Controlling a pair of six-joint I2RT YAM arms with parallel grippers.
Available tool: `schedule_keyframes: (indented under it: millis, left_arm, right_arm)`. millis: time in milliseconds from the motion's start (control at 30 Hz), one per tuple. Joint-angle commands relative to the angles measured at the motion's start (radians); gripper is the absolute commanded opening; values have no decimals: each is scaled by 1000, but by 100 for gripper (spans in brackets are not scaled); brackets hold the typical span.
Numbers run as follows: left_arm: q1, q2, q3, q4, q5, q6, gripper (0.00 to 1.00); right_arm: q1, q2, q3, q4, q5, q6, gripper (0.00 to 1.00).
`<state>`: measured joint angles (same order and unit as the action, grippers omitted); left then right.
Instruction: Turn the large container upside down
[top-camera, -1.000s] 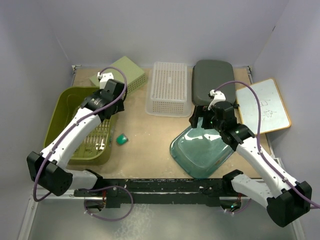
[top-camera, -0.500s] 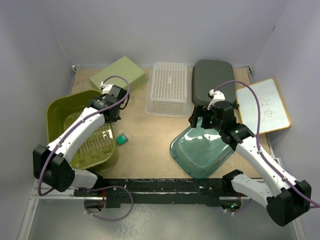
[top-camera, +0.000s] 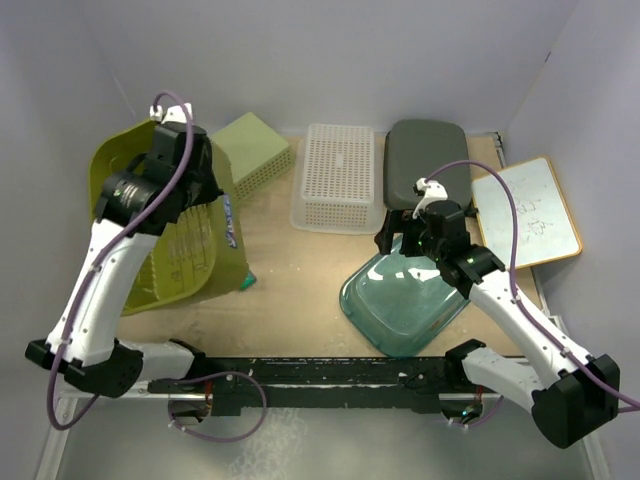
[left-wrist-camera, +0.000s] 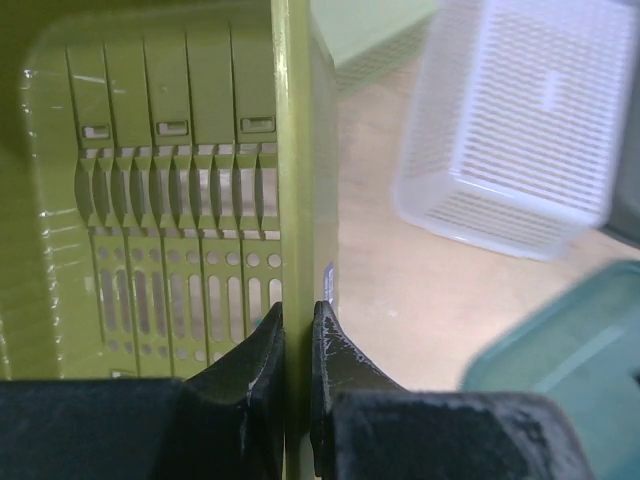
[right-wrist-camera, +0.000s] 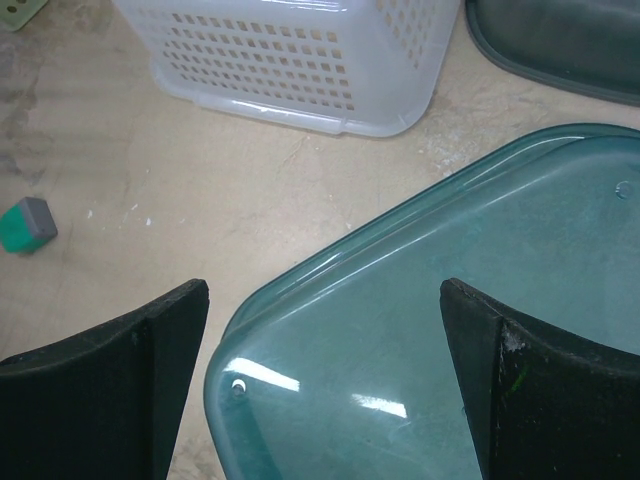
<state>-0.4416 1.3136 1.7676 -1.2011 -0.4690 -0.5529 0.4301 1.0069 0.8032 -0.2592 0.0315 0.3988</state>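
Closest to the arm bases, on the right half of the table (top-camera: 300, 270), a see-through teal lid (top-camera: 405, 305) lies flat. The right gripper (right-wrist-camera: 320, 370) hangs over its far end, fingers (right-wrist-camera: 110, 370) spread wide with nothing between them; whether they touch the lid I cannot tell. Across on the left, the large olive-green container (top-camera: 185, 255) is off its base and stands steeply tipped. Its low edge is on the left, away from a small green block (top-camera: 243, 282), and its slotted inside is open to the overhead view. The left gripper (left-wrist-camera: 298, 318) holds it by the raised right rim. From the wrist, the side wall runs edge-on between the two fingers (left-wrist-camera: 325, 335), one inside and one outside, both pressed tight against the plastic. Just behind the container sits a pale green box (top-camera: 255, 145). Along the back, going right, come a white mesh basket (top-camera: 340, 175) and a dark grey lid (top-camera: 428, 160) close beside it. A small whiteboard (top-camera: 525, 210) lies at the right edge.
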Motion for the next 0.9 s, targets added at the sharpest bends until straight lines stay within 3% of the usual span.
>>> schedule_keyframes:
  millis: [0, 67, 200, 333, 533, 733, 867]
  left_arm:
    - [-2, -75, 57, 119, 308, -8, 0]
    - [-3, -113, -11, 224, 427, -62, 0]
    - [-2, -231, -256, 588, 668, -271, 0]
    - [-3, -335, -487, 946, 790, -473, 0]
    - [-3, -378, -583, 1003, 830, -511, 0]
    - [-2, -415, -829, 1416, 916, -769, 0]
    - [-3, -433, -850, 1411, 907, -776, 0]
  right_arm:
    - [-4, -14, 20, 51, -11, 18, 100]
    - [-4, -13, 19, 54, -17, 24, 100]
    - [-4, -15, 20, 52, -21, 30, 100]
    - [-4, -33, 17, 48, -8, 30, 100]
    - [-4, -52, 12, 40, -2, 28, 100]
    - [-4, -52, 14, 40, -24, 34, 100]
    - [-4, -49, 25, 54, -83, 41, 100]
